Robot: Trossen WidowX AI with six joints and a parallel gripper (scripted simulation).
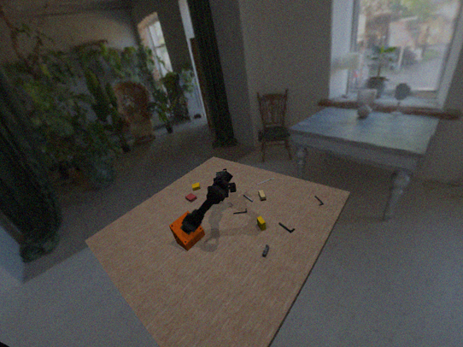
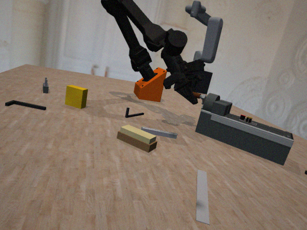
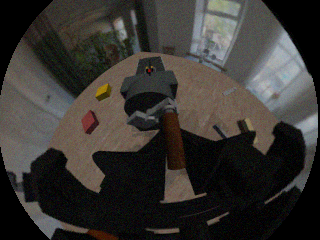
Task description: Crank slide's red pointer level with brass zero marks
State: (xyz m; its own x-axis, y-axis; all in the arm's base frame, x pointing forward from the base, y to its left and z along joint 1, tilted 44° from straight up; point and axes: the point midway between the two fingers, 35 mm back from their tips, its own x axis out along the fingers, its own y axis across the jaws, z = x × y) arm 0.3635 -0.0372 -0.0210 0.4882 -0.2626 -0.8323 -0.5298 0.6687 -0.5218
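The grey machine stands at the right in the exterior view. The brown crank handle sticks out from the grey crank arm at its near end. My gripper is shut on this handle, one finger on each side. On the machine's top, the red pointer sits slightly on the crank side of the brass zero marks, a small gap apart. In the top view the arm hides most of the machine, and the pointer cannot be made out.
A yellow block, a cream-and-brown block, a grey bar and black angled keys lie around. A red block and another yellow block lie on the machine's other side.
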